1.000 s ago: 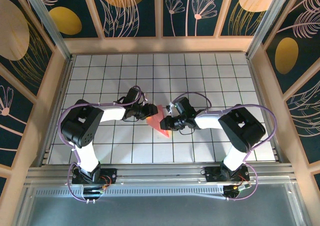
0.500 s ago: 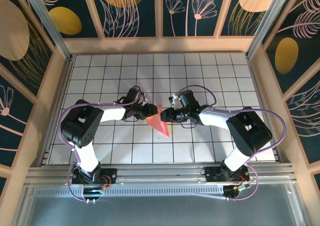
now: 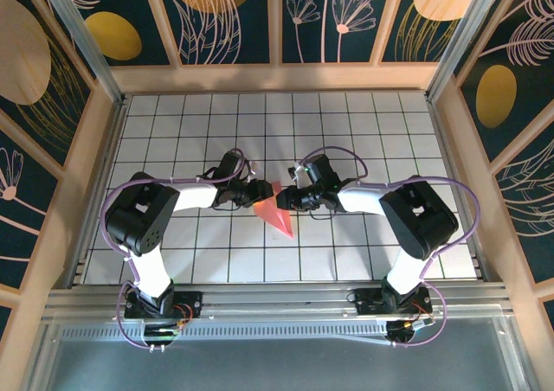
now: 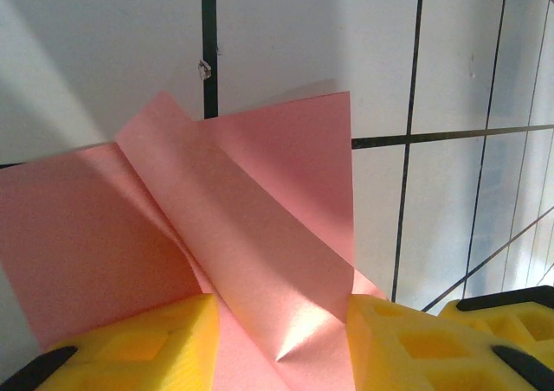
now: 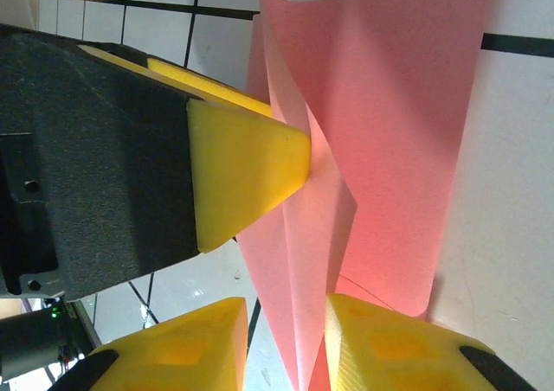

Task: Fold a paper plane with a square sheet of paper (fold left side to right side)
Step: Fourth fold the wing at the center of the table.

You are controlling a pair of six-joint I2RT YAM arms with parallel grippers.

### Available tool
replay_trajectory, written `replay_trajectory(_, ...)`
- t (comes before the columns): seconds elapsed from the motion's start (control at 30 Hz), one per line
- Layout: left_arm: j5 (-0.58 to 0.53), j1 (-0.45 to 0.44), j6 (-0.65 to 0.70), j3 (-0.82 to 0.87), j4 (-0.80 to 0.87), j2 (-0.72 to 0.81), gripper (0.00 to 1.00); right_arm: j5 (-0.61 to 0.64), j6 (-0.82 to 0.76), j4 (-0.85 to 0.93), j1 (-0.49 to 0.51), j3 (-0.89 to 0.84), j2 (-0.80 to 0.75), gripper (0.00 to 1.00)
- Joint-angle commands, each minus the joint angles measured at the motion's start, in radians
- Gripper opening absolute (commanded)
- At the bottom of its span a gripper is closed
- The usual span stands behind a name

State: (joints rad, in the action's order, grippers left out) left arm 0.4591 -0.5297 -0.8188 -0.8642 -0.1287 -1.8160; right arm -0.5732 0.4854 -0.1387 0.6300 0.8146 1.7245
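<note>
The partly folded square sheet of paper (image 4: 260, 218) lies on the tiled table (image 3: 372, 131) directly under and ahead of the left gripper (image 4: 281, 343). That gripper's jaws stand apart, with a raised diagonal flap running through the gap. One of its pads (image 4: 138, 339) sits on the flat layer, so it looks to be pinning the sheet down rather than clamping it. The right gripper (image 5: 286, 348) faces it from the opposite side, just beside it, and a standing pink flap narrows to a point between its jaws. They too are apart: the flap leans toward one pad (image 5: 389, 348) while a sliver of table shows beside the other, so I judge it not yet pinched. The paper is thin, light and limp. It will likely buckle if pushed edge-on, slide on the smooth tiles unless pinned, and crumple or tear under a hard squeeze. The best hold is probably a shallow pinch on the free edge of the standing flap, close in front of the right gripper, while the left pads press beside the crease line so the fold lands sharp.
</note>
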Motion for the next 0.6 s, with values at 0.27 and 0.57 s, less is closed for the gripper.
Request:
replay_trajectory(0.27, -0.053, 0.000, 0.015, 0.004, 0.048, -0.019, 0.43, 0.066, -0.033, 0.039, -0.005, 0.023, 0.004, 0.37)
replay_trajectory(0.57, -0.053, 0.000, 0.013, 0.005, 0.047, -0.019, 0.43, 0.039, -0.025, 0.024, -0.003, 0.023, 0.021, 0.24)
